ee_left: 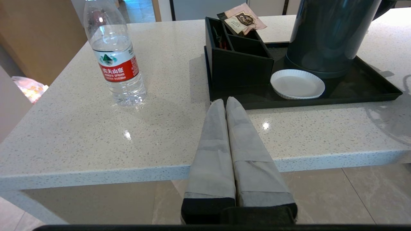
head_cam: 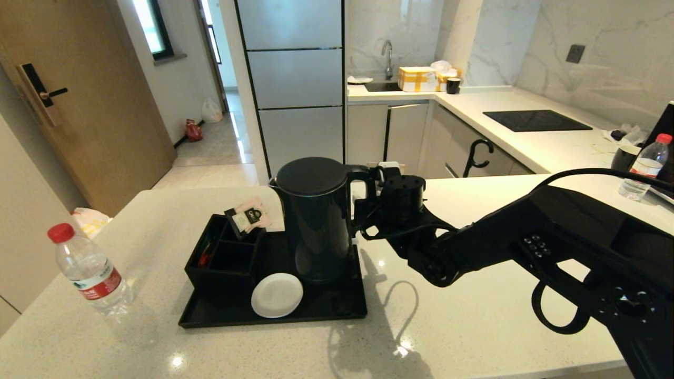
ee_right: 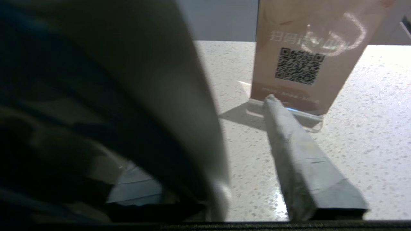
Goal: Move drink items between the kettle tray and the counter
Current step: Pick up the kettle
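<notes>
The tall matte black kettle [head_cam: 316,221] stands on the black kettle tray [head_cam: 274,316] on the pale counter [head_cam: 474,326]. My right gripper [head_cam: 368,196] is at the kettle's loop handle [head_cam: 363,173]. In the right wrist view the handle [ee_right: 128,96] lies between the fingers, with a wide gap to the one finger [ee_right: 298,150] that shows, so the gripper is open. A clear water bottle [head_cam: 89,271] with a red cap stands upright on the counter, left of the tray. My left gripper [ee_left: 226,101] is shut and empty, low at the counter's front edge, pointing toward the tray [ee_left: 369,93] and bottle [ee_left: 115,61].
On the tray sit a black divided box [head_cam: 224,258] with sachets and a white disc [head_cam: 276,295]. A QR sign [ee_right: 305,64] stands behind the kettle. A second bottle [head_cam: 645,166] and black mug [head_cam: 624,158] stand far right; a black hob [head_cam: 534,120] lies on the back counter.
</notes>
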### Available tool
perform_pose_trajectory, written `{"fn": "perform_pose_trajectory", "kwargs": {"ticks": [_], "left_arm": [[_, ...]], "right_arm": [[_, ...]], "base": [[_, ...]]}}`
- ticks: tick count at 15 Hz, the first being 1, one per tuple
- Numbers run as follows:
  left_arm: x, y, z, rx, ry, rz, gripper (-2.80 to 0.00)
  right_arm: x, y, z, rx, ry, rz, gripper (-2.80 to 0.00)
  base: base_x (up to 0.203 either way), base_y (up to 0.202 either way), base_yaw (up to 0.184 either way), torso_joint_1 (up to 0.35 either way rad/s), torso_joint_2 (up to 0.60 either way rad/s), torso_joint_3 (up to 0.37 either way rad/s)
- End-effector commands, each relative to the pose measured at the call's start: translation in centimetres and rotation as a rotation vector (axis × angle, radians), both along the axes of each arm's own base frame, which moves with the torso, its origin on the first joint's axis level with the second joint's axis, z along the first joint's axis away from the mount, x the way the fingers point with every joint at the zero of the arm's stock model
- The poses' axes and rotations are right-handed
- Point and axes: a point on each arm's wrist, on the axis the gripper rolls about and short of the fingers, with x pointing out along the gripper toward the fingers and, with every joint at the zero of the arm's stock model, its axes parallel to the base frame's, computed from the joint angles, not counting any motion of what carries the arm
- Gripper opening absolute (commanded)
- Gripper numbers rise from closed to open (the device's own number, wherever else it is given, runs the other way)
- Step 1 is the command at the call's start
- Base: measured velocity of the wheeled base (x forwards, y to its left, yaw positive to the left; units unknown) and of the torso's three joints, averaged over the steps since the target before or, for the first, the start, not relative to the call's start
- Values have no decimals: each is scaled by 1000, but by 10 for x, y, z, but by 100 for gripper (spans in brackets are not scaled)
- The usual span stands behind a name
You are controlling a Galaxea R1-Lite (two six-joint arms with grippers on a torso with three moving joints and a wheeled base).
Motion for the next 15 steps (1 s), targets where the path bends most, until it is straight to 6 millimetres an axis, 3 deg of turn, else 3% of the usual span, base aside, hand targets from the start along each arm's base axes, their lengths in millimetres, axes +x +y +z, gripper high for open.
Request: {"fn": "perform_pose_trajectory", "kwargs": {"ticks": [1, 9, 15], "left_arm": [[0, 0, 0, 0, -2, 0, -280], [0, 0, 0, 0, 0, 0, -280], [0, 0, 0, 0, -2, 0, -280]], "right_arm": [[0, 0, 2, 0, -11, -2, -280], [-10, 9, 11, 16, -20, -8, -280], [-21, 6, 44, 110, -5, -12, -280]], "base": [[0, 0, 0, 0, 0, 0], [0, 0, 0, 0, 0, 0], [0, 0, 0, 0, 0, 0]]}}
